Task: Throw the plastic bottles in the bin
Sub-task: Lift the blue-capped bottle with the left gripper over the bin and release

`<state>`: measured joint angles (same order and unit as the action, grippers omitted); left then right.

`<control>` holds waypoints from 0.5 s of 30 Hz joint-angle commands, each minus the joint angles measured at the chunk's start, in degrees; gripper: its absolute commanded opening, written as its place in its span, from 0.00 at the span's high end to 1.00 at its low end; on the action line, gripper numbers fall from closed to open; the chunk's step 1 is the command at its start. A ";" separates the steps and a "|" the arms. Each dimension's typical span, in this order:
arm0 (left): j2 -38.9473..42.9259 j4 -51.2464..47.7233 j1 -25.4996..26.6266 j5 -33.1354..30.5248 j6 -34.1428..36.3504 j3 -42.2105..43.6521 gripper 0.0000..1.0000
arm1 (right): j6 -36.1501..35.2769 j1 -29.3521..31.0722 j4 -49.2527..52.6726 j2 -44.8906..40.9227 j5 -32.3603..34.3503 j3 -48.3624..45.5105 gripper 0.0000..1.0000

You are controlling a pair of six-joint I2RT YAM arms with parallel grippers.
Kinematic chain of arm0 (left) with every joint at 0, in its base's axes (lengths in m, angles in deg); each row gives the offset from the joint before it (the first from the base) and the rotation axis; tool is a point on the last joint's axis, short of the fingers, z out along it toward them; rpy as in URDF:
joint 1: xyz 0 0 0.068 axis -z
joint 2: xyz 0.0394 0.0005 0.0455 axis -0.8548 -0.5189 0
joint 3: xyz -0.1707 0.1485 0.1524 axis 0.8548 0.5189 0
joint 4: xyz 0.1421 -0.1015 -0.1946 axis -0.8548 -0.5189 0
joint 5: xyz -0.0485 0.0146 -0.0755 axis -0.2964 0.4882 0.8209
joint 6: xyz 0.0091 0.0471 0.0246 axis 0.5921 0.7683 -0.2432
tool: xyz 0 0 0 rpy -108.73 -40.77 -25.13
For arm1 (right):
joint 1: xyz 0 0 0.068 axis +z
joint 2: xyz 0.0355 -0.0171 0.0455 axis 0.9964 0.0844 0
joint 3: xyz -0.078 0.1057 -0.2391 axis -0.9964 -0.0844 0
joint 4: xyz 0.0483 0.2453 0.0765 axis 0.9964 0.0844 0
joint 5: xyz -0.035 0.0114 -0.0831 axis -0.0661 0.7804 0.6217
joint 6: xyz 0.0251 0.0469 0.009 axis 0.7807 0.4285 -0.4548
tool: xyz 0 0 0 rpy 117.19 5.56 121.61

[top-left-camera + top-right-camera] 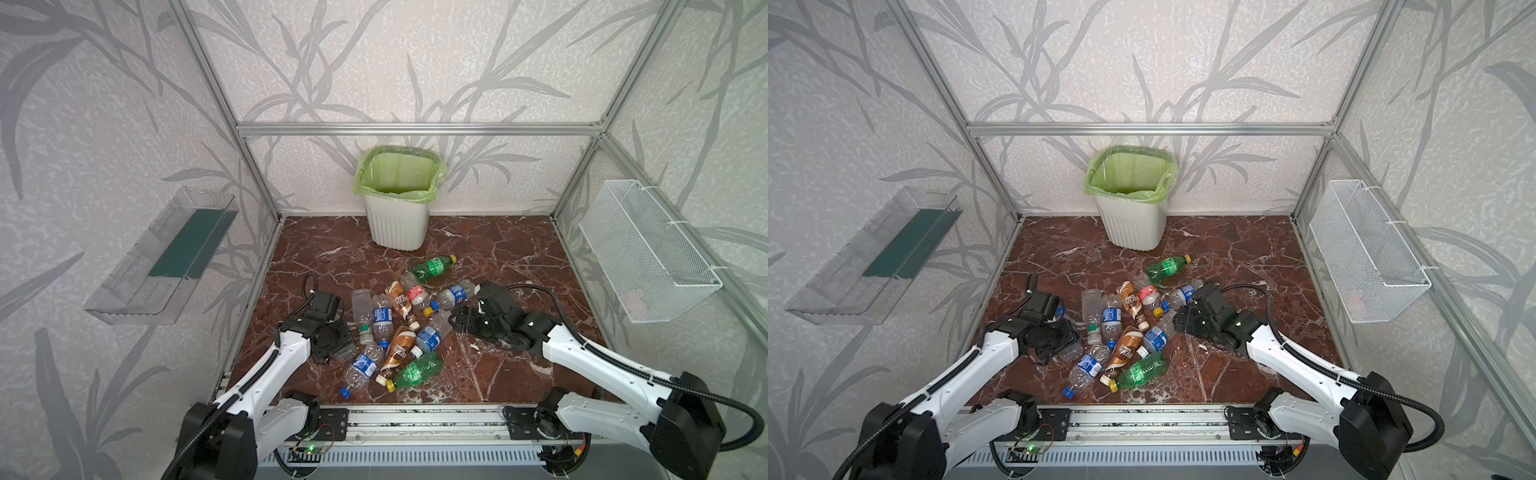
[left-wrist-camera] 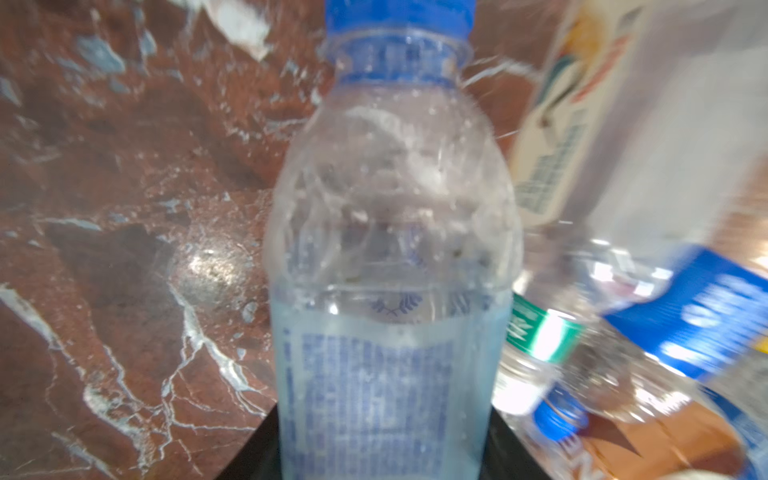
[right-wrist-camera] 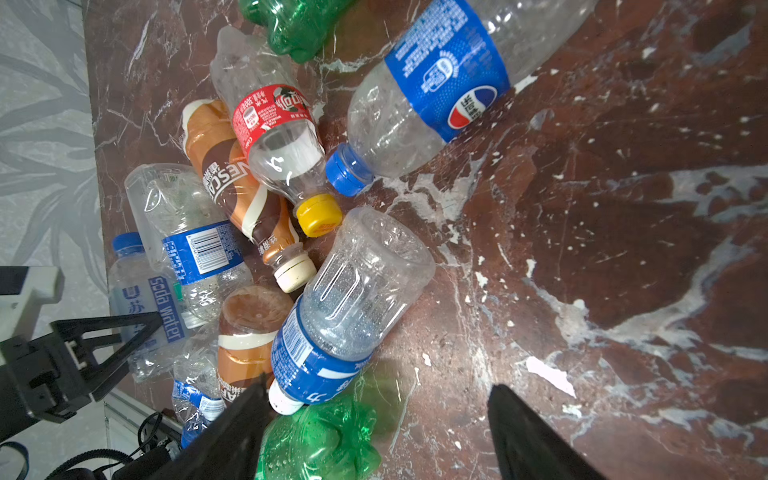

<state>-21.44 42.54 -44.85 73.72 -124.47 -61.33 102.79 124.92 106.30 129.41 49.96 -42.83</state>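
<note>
In both top views: plastic bottles heaped on the surface between left tool and right tool; bin upright, well beyond both.
Left wrist: clamped on a blue-capped clear bottle.
Right wrist: jaws spread wide, gripping nothing, a green bottle partly between them.

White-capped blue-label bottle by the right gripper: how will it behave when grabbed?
Probably light: the white-capped blue-label bottle looks empty. Lying on its side on the polished marble surface, it may roll if nudged. Thin walls could dent.
</note>
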 commanded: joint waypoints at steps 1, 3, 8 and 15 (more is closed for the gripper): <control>6.35 1.80 0.32 -0.57 0.60 1.13 0.45 | -0.04 0.31 -0.65 0.19 0.49 -0.28 0.17; 9.67 3.39 0.26 -0.84 0.74 2.04 0.45 | -0.15 0.37 -0.78 0.33 0.51 -0.30 0.17; 16.11 9.54 0.28 1.51 2.51 2.21 0.45 | 0.13 0.31 -0.75 1.07 0.14 -0.18 0.17; 4.73 25.43 0.30 6.13 6.71 -19.76 0.42 | -0.82 0.27 0.94 0.58 1.15 0.94 0.17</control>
<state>-10.14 53.51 -44.85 76.67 -121.22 -68.93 102.75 124.92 106.22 130.35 49.99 -42.80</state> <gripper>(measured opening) 0.583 0.831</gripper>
